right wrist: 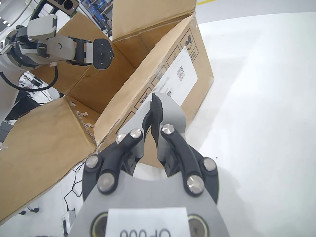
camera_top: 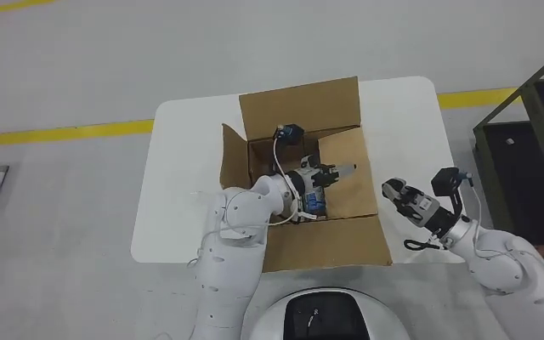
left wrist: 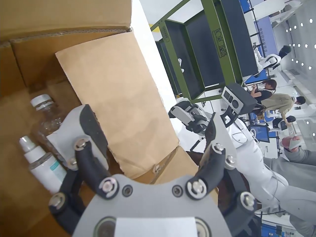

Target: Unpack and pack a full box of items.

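An open cardboard box (camera_top: 348,191) (right wrist: 158,75) stands on the white table (camera_top: 183,178). My left gripper (camera_top: 330,176) (left wrist: 153,129) hangs inside the box's opening, open, with nothing between its fingers. Just past one finger, against the box wall, lie a clear plastic bottle (left wrist: 47,114) and a white spray bottle (left wrist: 43,165). A blue-labelled item (camera_top: 316,202) lies on the box floor under the left wrist. My right gripper (camera_top: 393,189) (right wrist: 155,110) is shut and empty, outside the box, close to its right wall and flap. The left gripper (right wrist: 98,52) also shows over the box in the right wrist view.
The box's flaps stand spread on all sides but the right, the far one (camera_top: 302,106) upright. A green metal cart (camera_top: 510,144) (left wrist: 202,50) stands off the table's right end. Bare table (right wrist: 259,99) lies to the right of the box.
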Controlling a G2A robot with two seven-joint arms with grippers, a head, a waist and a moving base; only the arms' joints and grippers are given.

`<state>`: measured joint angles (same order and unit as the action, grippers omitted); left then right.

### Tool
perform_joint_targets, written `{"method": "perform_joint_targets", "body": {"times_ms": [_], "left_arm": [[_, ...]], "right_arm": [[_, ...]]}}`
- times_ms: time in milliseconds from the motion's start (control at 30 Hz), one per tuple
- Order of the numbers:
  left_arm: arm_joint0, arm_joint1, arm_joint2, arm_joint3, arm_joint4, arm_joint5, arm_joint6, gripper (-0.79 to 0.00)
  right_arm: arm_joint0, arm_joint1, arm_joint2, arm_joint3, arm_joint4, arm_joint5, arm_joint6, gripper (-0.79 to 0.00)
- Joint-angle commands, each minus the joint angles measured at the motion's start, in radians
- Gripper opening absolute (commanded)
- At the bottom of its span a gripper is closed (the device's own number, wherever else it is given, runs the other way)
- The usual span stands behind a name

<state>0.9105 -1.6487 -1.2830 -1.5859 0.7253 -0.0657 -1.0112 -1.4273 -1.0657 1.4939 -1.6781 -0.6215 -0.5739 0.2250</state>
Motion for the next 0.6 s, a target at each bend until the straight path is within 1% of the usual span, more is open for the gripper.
{"method": "perform_joint_targets", "body": {"times_ms": [0,100,200,267,367,567], "left_arm": [[0.000,0.003,-0.012,0.046,-0.026,0.002,0.023,0.000],[0.003,0.008,-0.041,0.113,-0.091,0.004,0.048,0.000],[0.000,0.014,-0.057,0.148,-0.119,0.005,0.059,0.000],[-0.005,0.018,-0.057,0.172,-0.123,0.003,0.060,0.000],[-0.015,0.019,-0.053,0.220,-0.176,0.001,0.058,0.000],[-0.051,0.022,-0.021,0.290,-0.222,-0.015,0.057,0.000]], "right_arm": [[0.006,-0.001,-0.011,0.008,-0.005,-0.001,-0.002,-0.785],[0.014,-0.003,-0.026,0.020,-0.009,-0.002,-0.005,-0.785],[0.018,-0.005,-0.036,0.027,-0.012,-0.004,-0.008,-0.785],[0.021,-0.006,-0.041,0.032,-0.014,-0.004,-0.009,-0.785],[0.024,-0.007,-0.048,0.035,-0.015,-0.006,-0.009,-0.785],[0.032,-0.008,-0.054,0.040,-0.013,-0.008,-0.006,-0.785]]}}
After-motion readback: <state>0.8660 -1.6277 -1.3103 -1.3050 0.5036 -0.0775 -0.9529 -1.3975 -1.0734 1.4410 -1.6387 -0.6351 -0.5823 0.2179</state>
